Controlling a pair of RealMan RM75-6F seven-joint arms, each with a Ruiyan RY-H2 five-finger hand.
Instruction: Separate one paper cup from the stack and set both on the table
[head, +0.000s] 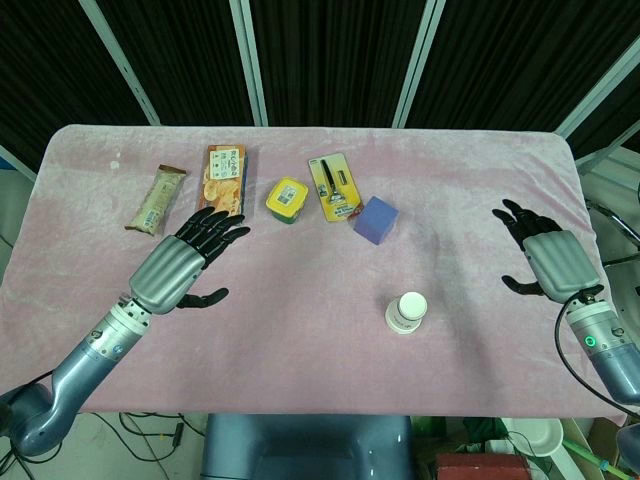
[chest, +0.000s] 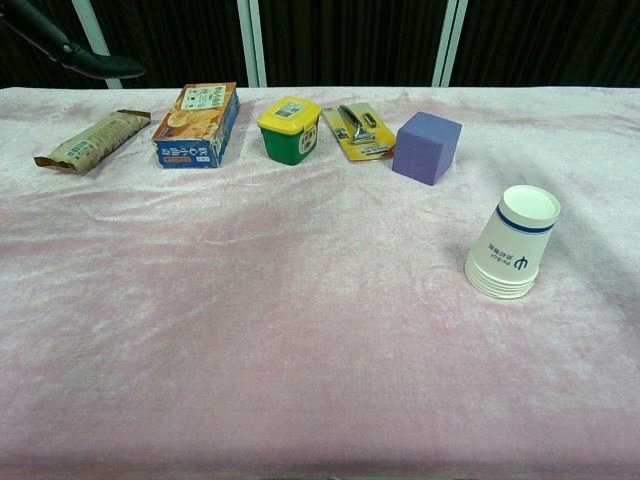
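Observation:
A stack of white paper cups (head: 406, 312) with a blue band stands upside down on the pink cloth, right of centre; the chest view shows the stack (chest: 512, 243) with several nested rims at its base. My left hand (head: 185, 262) hovers over the table's left side, fingers spread, holding nothing, well left of the cups. At the table's right edge my right hand (head: 548, 260) is also spread and empty, some way right of the stack. Only part of my left hand appears in the chest view.
Along the back lie a snack bar (head: 157, 199), an orange biscuit box (head: 222, 178), a yellow-lidded green tub (head: 287, 199), a carded razor pack (head: 333, 186) and a purple block (head: 376, 220). The pink tablecloth (head: 300, 330) covers the table.

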